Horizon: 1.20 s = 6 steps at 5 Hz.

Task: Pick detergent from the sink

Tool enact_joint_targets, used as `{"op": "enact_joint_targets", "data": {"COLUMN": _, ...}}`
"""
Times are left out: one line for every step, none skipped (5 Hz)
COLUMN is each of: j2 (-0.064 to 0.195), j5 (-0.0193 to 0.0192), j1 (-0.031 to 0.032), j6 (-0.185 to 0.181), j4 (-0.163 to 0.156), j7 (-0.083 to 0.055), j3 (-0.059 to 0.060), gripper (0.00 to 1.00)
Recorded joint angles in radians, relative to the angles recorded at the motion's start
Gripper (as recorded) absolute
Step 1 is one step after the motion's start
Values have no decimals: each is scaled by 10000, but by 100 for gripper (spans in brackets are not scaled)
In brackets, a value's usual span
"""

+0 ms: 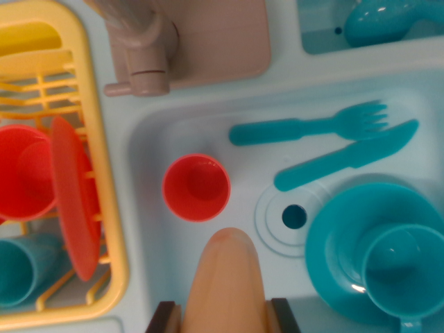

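Note:
A peach-orange detergent bottle [227, 277] fills the bottom centre of the wrist view, its rounded top pointing up over the pale sink basin [149, 139]. My gripper [225, 318] is shut on it, with dark fingers [164, 318] pressing against its left and right sides at the picture's lower edge. The lower part of the bottle is out of view.
In the basin lie a red cup [196, 187], a teal fork [309, 125], a teal knife [347, 156] and a teal plate [333, 236] holding a teal cup [404, 267], around the drain [293, 217]. A beige faucet [142, 52] stands behind. A yellow rack [104, 208] with red dishes is left.

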Motion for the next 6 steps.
{"op": "enact_joint_targets", "data": {"j2": 0, "j5": 0, "j1": 0, "j6": 0, "j4": 0, "j7": 0, "j3": 0, "gripper": 100}}
{"op": "enact_joint_targets", "data": {"j2": -143, "j5": -21, "j1": -1, "j6": 436, "j4": 293, "j7": 27, "j3": 2, "gripper": 100}}
{"op": "enact_joint_targets", "data": {"j2": -143, "j5": -21, "j1": -1, "j6": 436, "j4": 293, "j7": 27, "j3": 2, "gripper": 100}}
{"op": "enact_joint_targets", "data": {"j2": -288, "j5": -42, "j1": -1, "j6": 875, "j4": 589, "j7": 54, "j3": 4, "gripper": 100}}
{"op": "enact_joint_targets", "data": {"j2": -288, "j5": -42, "j1": -1, "j6": 875, "j4": 589, "j7": 54, "j3": 4, "gripper": 100}}
{"op": "enact_joint_targets", "data": {"j2": -424, "j5": -62, "j1": -2, "j6": 1287, "j4": 866, "j7": 80, "j3": 6, "gripper": 100}}
